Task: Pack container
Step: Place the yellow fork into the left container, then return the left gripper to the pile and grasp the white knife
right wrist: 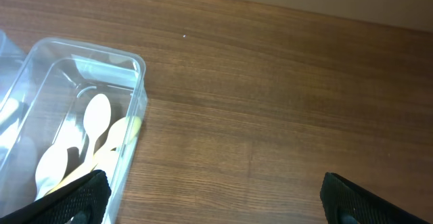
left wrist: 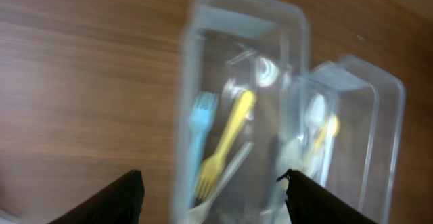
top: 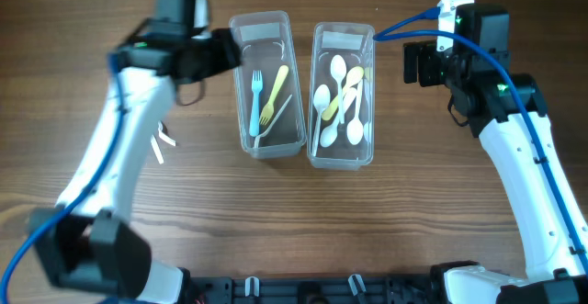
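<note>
Wooden table [top: 386, 221]; blurred fork container [left wrist: 184, 95], left fingers [left wrist: 122, 200] cut off.

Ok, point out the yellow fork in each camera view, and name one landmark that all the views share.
Overhead: the yellow fork lies in the box of forks, right of the blue fork.
Left wrist: mid-frame, in the nearer box, beside the blue fork.
Right wrist: not in it.
Shared landmark: the box of spoons, seen in all three.
</note>
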You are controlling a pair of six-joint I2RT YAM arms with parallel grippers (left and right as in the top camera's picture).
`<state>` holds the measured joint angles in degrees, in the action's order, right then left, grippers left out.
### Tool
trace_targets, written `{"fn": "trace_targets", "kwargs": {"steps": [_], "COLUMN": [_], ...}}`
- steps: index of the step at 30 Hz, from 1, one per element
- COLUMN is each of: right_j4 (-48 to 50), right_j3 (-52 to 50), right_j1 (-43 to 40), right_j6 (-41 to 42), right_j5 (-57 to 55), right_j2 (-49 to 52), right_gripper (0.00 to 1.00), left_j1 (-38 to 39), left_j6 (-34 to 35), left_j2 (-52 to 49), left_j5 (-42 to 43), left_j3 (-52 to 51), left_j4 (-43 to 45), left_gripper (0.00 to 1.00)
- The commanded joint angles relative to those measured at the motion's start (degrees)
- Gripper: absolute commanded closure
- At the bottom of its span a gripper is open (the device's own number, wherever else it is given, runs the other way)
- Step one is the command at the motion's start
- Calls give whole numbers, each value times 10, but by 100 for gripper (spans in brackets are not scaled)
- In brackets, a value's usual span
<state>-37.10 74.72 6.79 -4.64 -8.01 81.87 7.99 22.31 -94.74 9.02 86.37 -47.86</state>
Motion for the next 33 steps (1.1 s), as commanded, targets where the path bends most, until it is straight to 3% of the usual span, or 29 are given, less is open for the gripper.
{"fn": "trace_targets", "kwargs": {"steps": [1,5,14,16,18,24,28,33], "right_j4": [2,2,2,2,2,2,2,2], "right_j3": [4,4,4,4,4,4,4,4], "right_j1": [-1,-1,-1,-1,-1,-1,-1,-1], "right_j6": [-5,-5,-5,-5,-5,-5,-5,-5], "right_j5": [-10,-10,-10,-10,-10,-10,-10,-10], "right_j2": [3,3,3,3,3,3,3,3], "right_gripper": [0,0,0,0,0,0,0,0], "left_j1": [-72,-127,-194,-194,-194,-194,-194,-194], "left_j6": [-28,-28,22,22,22,23,61,91], "left_j2": [46,27,-27,-27,-27,-27,-27,-28], "left_j5": [-81,-130,-93,-93,-93,-93,-111,-132], "left_j3": [-2,-6,-48,-48,-48,-48,-62,-155], "left_j4": [-71,-144,-137,-137,-134,-129,-141,-51], "left_gripper": [28,23,22,17,0,0,5,9]}}
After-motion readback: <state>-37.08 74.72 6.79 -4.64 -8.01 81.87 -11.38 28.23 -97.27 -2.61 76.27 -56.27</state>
